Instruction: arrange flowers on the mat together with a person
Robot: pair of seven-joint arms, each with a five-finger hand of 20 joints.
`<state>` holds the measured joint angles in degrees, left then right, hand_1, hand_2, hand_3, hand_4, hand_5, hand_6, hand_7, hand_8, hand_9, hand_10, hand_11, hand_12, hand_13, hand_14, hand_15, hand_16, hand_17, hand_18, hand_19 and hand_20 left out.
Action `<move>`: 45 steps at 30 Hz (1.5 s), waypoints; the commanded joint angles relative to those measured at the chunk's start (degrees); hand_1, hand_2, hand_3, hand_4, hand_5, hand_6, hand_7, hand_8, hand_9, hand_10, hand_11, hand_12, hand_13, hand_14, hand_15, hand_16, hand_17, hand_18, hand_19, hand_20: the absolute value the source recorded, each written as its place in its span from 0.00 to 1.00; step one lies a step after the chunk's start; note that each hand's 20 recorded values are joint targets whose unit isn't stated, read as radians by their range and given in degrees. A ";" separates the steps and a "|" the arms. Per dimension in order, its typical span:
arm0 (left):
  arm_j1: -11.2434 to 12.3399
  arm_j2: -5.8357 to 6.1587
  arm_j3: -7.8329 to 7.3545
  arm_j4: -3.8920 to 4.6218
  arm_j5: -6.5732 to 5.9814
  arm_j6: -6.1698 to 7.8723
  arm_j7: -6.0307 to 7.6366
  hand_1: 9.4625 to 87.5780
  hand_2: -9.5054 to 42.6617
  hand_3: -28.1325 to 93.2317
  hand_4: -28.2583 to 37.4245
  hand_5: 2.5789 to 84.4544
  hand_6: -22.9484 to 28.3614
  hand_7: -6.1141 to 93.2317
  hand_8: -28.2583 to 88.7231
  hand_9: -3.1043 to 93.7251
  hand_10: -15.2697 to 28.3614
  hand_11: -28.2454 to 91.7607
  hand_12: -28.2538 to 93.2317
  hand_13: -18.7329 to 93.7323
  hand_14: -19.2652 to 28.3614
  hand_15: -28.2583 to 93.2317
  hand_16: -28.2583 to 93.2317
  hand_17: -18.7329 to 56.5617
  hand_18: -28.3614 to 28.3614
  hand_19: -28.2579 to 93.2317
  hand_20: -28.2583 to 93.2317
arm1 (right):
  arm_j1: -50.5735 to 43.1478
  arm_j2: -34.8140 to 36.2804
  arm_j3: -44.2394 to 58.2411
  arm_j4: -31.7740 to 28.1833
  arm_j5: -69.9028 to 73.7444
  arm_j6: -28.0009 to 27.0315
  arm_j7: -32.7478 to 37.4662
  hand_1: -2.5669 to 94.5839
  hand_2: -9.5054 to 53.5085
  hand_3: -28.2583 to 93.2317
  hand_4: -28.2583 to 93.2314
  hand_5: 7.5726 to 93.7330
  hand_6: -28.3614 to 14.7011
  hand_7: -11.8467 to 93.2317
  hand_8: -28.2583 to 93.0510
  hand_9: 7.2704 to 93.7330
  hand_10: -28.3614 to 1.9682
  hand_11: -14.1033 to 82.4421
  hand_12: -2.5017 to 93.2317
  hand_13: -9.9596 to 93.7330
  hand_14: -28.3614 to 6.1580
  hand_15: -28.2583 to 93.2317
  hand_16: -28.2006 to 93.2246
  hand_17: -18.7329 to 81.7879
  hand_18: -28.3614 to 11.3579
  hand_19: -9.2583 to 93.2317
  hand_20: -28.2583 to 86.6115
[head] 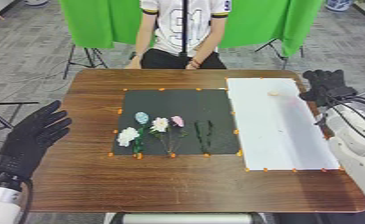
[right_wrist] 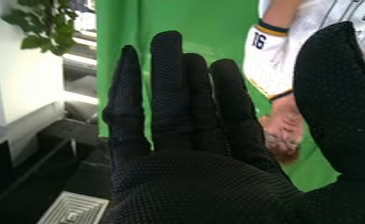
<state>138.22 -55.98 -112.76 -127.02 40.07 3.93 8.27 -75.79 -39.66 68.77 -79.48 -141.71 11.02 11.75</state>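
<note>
Ruffled flowers (head: 128, 136) are laid from eight o'clock to the centre of the flat dark mat (head: 174, 101), green stems (head: 202, 137) at four, while the left hand (head: 26, 139) at the table's (head: 161, 185) nine and the mesh-gloved right hand (head: 328, 89) at two are held open, empty.

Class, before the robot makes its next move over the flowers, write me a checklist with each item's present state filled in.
1. Right hand open and empty: ok.
2. Left hand off the black mat: ok, it is out at the left side.
3. Blue flower, pink flower and both white flowers on the black mat: ok.
4. Blossoms on the dark green stems at the right: not ok, none seen.
5. Small pale spot on the white sheet identified: cannot tell.
</note>
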 commanded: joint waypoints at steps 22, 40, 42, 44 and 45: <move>0.35 0.29 0.66 0.27 -0.21 0.60 -0.09 0.21 0.14 0.81 0.05 0.38 0.54 0.22 0.17 0.33 0.64 0.39 0.39 0.37 0.72 0.45 0.26 0.14 0.90 0.61 0.33 | 7.40 -4.24 -3.32 9.01 6.94 -6.31 0.03 0.35 0.00 0.86 0.00 0.32 0.58 0.39 0.12 0.42 0.63 0.41 0.26 0.53 0.62 0.61 0.42 0.37 0.29 0.65 0.57; 0.23 0.27 0.72 0.40 -0.24 0.61 -0.20 0.21 0.14 0.81 0.05 0.38 0.54 0.22 0.17 0.33 0.64 0.38 0.39 0.37 0.72 0.45 0.26 0.14 0.90 0.61 0.33 | 6.15 -6.85 -3.57 9.37 6.84 -8.16 -1.10 0.40 0.00 0.85 0.00 0.42 0.68 0.44 0.10 0.60 0.69 0.45 0.25 0.63 0.67 0.60 0.43 0.38 0.31 0.65 0.58; 0.23 0.32 0.69 0.38 -0.23 0.60 -0.21 0.21 0.14 0.81 0.05 0.38 0.54 0.22 0.18 0.33 0.64 0.38 0.39 0.37 0.72 0.45 0.26 0.14 0.90 0.61 0.33 | 5.96 -7.19 -3.62 9.36 6.59 -8.28 -0.93 0.40 0.00 0.85 0.00 0.43 0.69 0.44 0.10 0.61 0.69 0.45 0.25 0.63 0.67 0.60 0.43 0.39 0.31 0.65 0.58; 0.12 0.38 0.71 0.44 -0.30 0.56 -0.17 0.21 0.15 0.81 0.05 0.38 0.54 0.22 0.18 0.33 0.64 0.39 0.39 0.37 0.72 0.45 0.26 0.14 0.90 0.61 0.33 | 5.93 -7.42 -3.75 9.55 6.47 -8.25 -1.02 0.40 0.00 0.86 0.00 0.44 0.69 0.45 0.09 0.61 0.69 0.45 0.25 0.63 0.67 0.60 0.43 0.39 0.31 0.65 0.58; 0.09 0.30 0.70 0.43 -0.24 0.51 -0.29 0.21 0.14 0.81 0.05 0.38 0.54 0.22 0.18 0.33 0.64 0.39 0.39 0.37 0.72 0.45 0.26 0.14 0.90 0.61 0.33 | 5.85 -7.46 -3.78 9.62 6.24 -8.13 -1.16 0.40 0.00 0.86 0.00 0.44 0.70 0.45 0.09 0.62 0.69 0.45 0.25 0.64 0.68 0.60 0.44 0.39 0.31 0.65 0.58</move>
<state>138.19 -55.57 -112.30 -126.95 40.00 4.25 8.41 -69.13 -45.88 65.13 -69.77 -133.97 3.24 10.93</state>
